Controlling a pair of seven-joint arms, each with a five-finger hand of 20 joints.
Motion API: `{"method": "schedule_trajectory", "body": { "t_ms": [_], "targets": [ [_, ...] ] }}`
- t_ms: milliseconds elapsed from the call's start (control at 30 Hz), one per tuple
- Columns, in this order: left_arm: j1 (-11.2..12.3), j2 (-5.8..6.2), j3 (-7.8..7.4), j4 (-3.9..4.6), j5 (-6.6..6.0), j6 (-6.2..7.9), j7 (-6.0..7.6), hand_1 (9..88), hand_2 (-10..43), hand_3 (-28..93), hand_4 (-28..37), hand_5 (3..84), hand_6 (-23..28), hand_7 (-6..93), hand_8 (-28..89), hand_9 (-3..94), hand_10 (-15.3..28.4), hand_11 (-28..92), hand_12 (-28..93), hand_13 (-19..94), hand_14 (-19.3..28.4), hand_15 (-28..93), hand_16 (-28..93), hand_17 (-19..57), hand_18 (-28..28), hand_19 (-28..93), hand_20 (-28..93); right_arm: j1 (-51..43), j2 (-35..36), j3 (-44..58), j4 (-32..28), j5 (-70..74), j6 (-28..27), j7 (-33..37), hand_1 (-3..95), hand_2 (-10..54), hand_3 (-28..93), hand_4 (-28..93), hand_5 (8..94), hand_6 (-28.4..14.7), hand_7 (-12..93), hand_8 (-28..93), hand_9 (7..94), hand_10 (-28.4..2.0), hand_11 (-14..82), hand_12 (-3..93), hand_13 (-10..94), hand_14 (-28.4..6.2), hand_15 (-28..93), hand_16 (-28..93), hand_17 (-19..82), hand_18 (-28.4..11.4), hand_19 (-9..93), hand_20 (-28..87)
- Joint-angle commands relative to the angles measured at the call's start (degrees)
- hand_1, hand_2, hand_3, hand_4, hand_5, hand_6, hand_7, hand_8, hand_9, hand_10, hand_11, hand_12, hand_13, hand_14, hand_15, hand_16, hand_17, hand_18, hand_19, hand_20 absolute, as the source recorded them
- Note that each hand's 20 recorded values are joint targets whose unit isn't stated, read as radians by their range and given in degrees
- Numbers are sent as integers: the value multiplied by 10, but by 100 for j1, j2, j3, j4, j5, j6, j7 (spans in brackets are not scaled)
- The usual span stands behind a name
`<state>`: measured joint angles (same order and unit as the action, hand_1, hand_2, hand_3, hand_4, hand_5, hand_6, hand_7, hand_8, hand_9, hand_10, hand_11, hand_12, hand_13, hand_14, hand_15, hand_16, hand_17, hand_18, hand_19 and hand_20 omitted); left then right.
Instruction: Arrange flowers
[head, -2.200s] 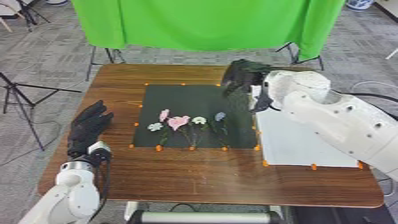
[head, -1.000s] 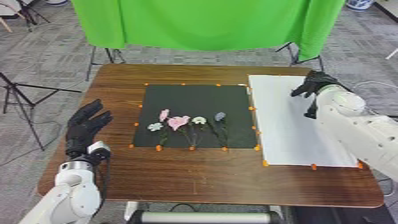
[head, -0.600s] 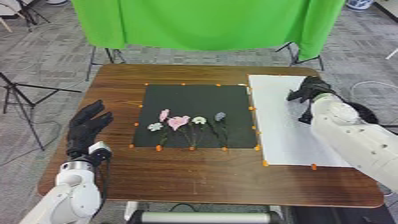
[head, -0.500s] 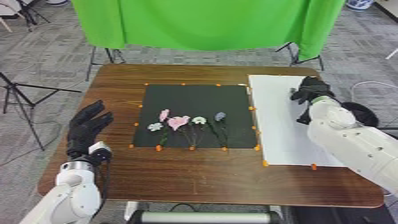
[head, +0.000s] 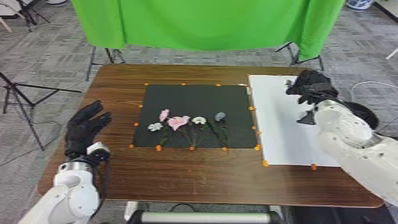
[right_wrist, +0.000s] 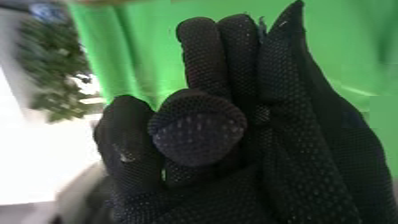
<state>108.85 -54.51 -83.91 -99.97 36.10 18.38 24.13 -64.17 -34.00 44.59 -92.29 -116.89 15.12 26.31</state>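
The right hand (head: 313, 89) is over the far part of the white sheet (head: 289, 135), near the table's one o'clock, its arm coming in from four o'clock. It is nearly closed, pinching something small, with its black glove close up in the right wrist view. A small blue-grey bit (head: 290, 82) sits at its ten o'clock side and may be a flower, though it is too small to be sure. The left hand (head: 84, 130) is at the table's nine o'clock, its fingers spread and relaxed, pointing toward twelve, with nothing in it. Between the two hands lies the black sheet (head: 191, 97), just beside the white one, with the flowers in its six o'clock half. A pale flower (head: 155, 127) is at the sheet's eight o'clock, with a small pink flower (head: 163, 114) just beyond it. Then, toward three o'clock, come a larger pink flower (head: 178, 121), a white flower (head: 199, 120) and a blue flower (head: 220, 116). The stems run roughly toward six o'clock. Orange markers (head: 192, 148) dot the edges of both sheets on the brown table (head: 195, 175). A green cloth (head: 209, 22) hangs beyond twelve o'clock, and a black stand (head: 19, 90) stands on the floor past ten.
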Motion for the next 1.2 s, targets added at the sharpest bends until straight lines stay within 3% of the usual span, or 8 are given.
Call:
{"method": "schedule_trajectory", "body": {
  "t_ms": [33,200,267,533,933,1200],
  "targets": [
    [50,-7,-53,-41,207,-34,-57,587,-45,694,-50,472,-16,292,-131,370,97,260,127,392,131,330,-6,187,128,353,345,-63,200,-413,-1108,-430,-789,-62,561,-18,574,-229,761,38,190,22,799,-96,109,208,922,-13,616,289,633,-150,932,596],
    [71,-25,-59,-53,210,-28,-84,587,-45,693,-50,472,-16,290,-131,370,97,260,127,392,131,329,-7,181,129,354,343,-400,1,-350,-1577,-743,-1311,121,558,-21,578,-220,765,38,187,27,801,-99,107,208,923,-9,610,291,634,-150,932,594],
    [88,-32,-76,-58,257,-34,-128,585,-47,695,-49,472,-17,290,-130,370,96,259,127,392,130,328,-7,177,128,353,341,-439,-52,-395,-1631,-768,-1431,134,558,-21,577,-218,767,38,184,28,801,-100,106,207,924,-8,609,292,634,-150,932,594],
    [81,-23,-70,-50,233,-6,-130,578,-49,700,-50,472,-19,291,-131,372,96,258,127,391,131,329,-6,166,128,355,337,-423,-208,-594,-1724,-637,-1914,142,560,-22,570,-210,770,36,176,33,793,-105,103,203,926,-7,605,294,638,-148,932,592],
    [89,-15,-72,-69,199,-19,-151,554,-49,711,-44,473,-21,287,-130,374,95,256,127,387,133,330,-6,149,129,365,332,-338,-250,-752,-1730,-499,-2183,102,558,-25,568,-196,770,36,168,36,790,-107,103,200,925,-9,600,297,637,-149,932,591],
    [101,-24,-69,-62,217,-43,-190,535,-61,721,-42,472,-20,283,-129,373,94,252,127,386,133,333,-6,139,129,368,329,-419,-209,-547,-1867,-274,-2532,47,504,-69,590,-144,704,6,147,43,748,-122,116,168,922,-9,597,304,634,-150,932,591]
  ]
}}
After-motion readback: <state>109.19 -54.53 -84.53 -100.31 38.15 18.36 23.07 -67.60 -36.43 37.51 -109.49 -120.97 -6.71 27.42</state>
